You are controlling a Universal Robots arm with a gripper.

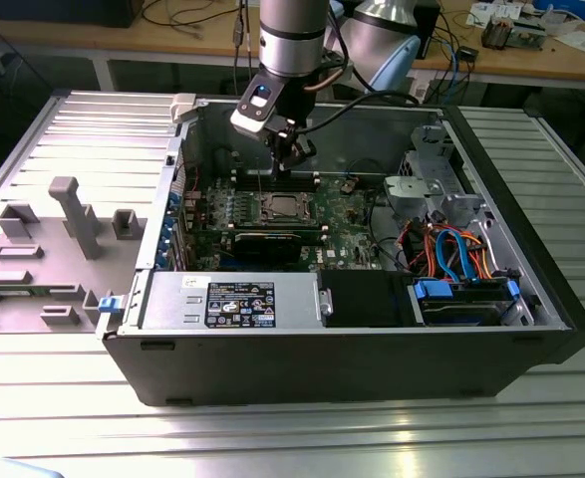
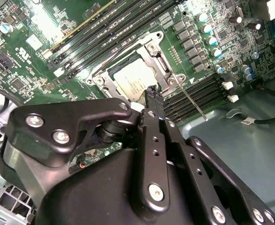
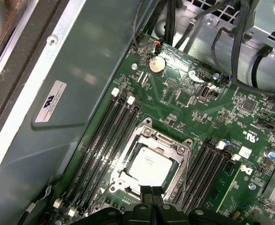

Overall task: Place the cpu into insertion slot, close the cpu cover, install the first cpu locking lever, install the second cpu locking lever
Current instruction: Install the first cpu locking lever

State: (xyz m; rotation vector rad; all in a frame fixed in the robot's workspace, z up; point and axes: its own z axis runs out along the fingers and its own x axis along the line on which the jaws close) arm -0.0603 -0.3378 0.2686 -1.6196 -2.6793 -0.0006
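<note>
ribbed grey metal makes up the surface (image 1: 73, 418). at the exterior view's left, pale grey fixture blocks (image 1: 73, 214) stand on it. beside them lies an open black computer case (image 1: 322, 368), with a silver power supply (image 1: 237, 304) along its near wall.

further in, a green motherboard (image 1: 347, 214) lines the floor of the case. the cpu (image 1: 277, 208) sits in the insertion slot (image 2: 120, 68), and its dull silver top shows in both wrist views (image 3: 149, 166) (image 2: 132, 82). the cpu cover (image 3: 167, 140) lies down over it, the silver frame ringing the chip on every side. long black memory slots (image 3: 107, 140) run along both flanks of the socket. in the second wrist view a thin metal locking lever (image 2: 191, 101) juts out from a corner of the socket and crosses above one bank of them.

the gripper (image 1: 294, 154) hangs from the arm just above the socket. its black fingertips are pressed together with nothing between them, poised over the edge of the cpu in both wrist views (image 3: 151, 190) (image 2: 153, 91).

a round coin battery (image 3: 156, 64) sits on the board beyond the socket. toward the exterior view's right are a silver drive cage (image 1: 427, 174), orange and blue cables (image 1: 451, 244) and a blue drive carrier (image 1: 461, 294).
</note>
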